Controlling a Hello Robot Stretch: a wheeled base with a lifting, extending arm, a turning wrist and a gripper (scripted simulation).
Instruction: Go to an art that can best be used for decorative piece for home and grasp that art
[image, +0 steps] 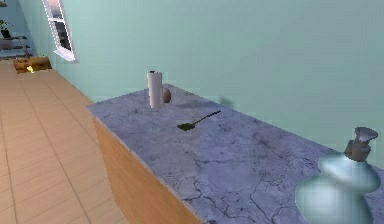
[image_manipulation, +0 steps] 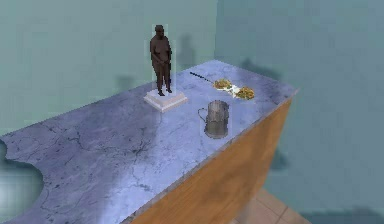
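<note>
Forward view, left to right: white-framed window (image: 58, 28) in the pale green wall. Next, the blue-grey marbled stone countertop (image: 250, 160) on a wood-fronted cabinet. On it stand an upright white paper-towel roll (image: 154, 88) with a small brown rounded object (image: 168, 96) just beside it. A dark flat spatula (image: 198, 121) lies near them, and a pale blue pump-top soap bottle (image: 345, 180) sits at the right edge. All kitchen clutter, judged irrelevant to the task. Arm side view, probably the same countertop: the task's art, a dark bronze-coloured standing-figure statue (image_manipulation: 161, 58). It stands upright on a pale square base, set toward the wall side of the top. Presumably placed there for display, the flat base keeping it stable. Right of it, apart, a grey metal mug (image_manipulation: 216, 118). Beyond that, two yellowish-gold clumps joined by a white middle near the far corner. The statue is on the reach side, so base position looks roughly right. Judged next: lift and extend toward the figure's torso, staying clear of the mug; the tall narrow figure could tip if nudged. Arm pose and gripper state: cannot tell from these frames.
</note>
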